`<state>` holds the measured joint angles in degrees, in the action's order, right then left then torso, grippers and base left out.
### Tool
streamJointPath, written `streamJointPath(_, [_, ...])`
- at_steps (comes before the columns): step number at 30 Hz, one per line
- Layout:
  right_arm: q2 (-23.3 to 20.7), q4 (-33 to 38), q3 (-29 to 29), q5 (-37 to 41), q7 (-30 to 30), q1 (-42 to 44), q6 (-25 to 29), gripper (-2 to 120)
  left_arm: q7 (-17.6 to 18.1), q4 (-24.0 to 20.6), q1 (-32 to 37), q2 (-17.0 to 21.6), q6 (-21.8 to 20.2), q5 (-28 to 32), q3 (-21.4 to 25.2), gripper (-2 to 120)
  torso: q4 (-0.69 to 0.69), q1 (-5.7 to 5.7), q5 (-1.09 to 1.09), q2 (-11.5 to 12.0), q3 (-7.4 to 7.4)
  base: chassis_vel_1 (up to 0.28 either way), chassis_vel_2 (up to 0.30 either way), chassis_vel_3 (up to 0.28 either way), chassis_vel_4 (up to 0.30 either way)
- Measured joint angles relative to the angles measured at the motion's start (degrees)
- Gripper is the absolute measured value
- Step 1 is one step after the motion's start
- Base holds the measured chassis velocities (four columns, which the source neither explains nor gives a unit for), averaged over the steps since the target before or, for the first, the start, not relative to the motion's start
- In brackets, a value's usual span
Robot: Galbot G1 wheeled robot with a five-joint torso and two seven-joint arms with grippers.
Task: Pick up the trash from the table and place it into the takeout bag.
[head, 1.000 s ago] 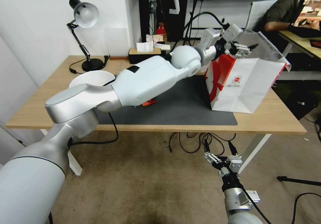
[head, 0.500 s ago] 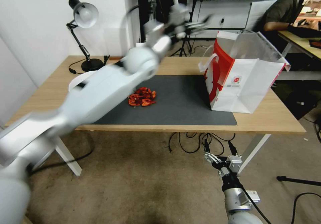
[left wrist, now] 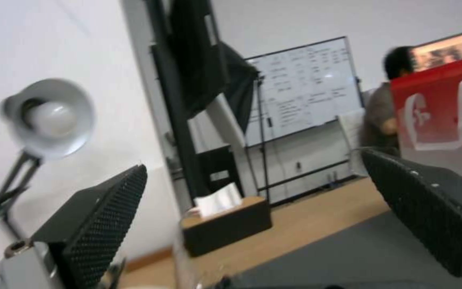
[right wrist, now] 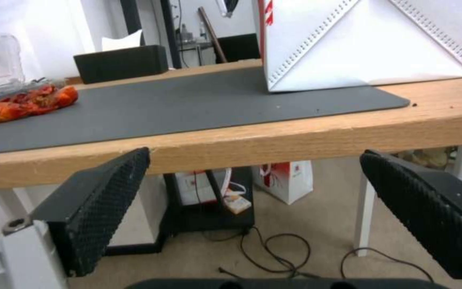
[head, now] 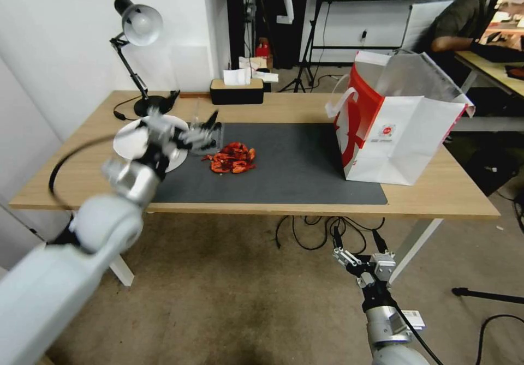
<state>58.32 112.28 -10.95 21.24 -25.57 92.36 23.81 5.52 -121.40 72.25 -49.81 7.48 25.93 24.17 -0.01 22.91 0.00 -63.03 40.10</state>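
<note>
Left tool (head: 199, 130) wide open, holding nothing, beside red trash (head: 233, 158); right tool (head: 349, 260) open.

Matt grey mat (head: 295, 163) (wood table (head: 436, 190))

A mat (head: 284, 168) is laid on the table (head: 436, 190). The takeout bag (head: 398, 136) is set at its right end, the trash (head: 232, 159) left of centre, a tissue box (head: 237, 91) behind.
</note>
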Motion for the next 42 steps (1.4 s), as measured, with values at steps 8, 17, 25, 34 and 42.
streamJointPath(8, [0.00,0.00,0.00,0.00,0.00,0.00,-0.01,100,-1.96,0.47,20.12,-16.06,8.80,-10.73,9.00,100,0.04,-0.01,0.04,0.00,0.00,0.000,0.000,0.000,0.000])
streamJointPath(17, [0.01,0.00,0.00,0.00,-0.01,0.00,-0.01,100,-2.86,8.22,24.90,-26.05,17.25,-17.25,8.62,100,0.00,0.00,0.01,0.00,0.01,0.000,0.000,0.000,0.000])
streamJointPath(25, [0.01,0.00,0.00,0.00,-0.01,0.00,-0.01,100,-3.57,10.14,24.65,-28.85,17.87,-19.22,6.45,100,0.01,0.01,0.01,0.00,0.01,0.000,0.000,0.000,0.000])
streamJointPath(34, [0.00,0.00,0.00,0.00,-0.01,0.00,-0.01,100,-3.50,10.82,24.17,-28.75,17.96,-18.95,5.71,100,0.01,0.01,0.00,0.01,0.01,0.000,0.000,0.000,0.000])
streamJointPath(42, [0.00,0.00,0.00,0.00,-0.01,0.00,-0.01,100,-3.46,10.82,24.05,-28.63,17.92,-18.82,5.66,100,0.01,0.01,0.00,0.01,0.01,0.000,0.000,0.000,0.000])
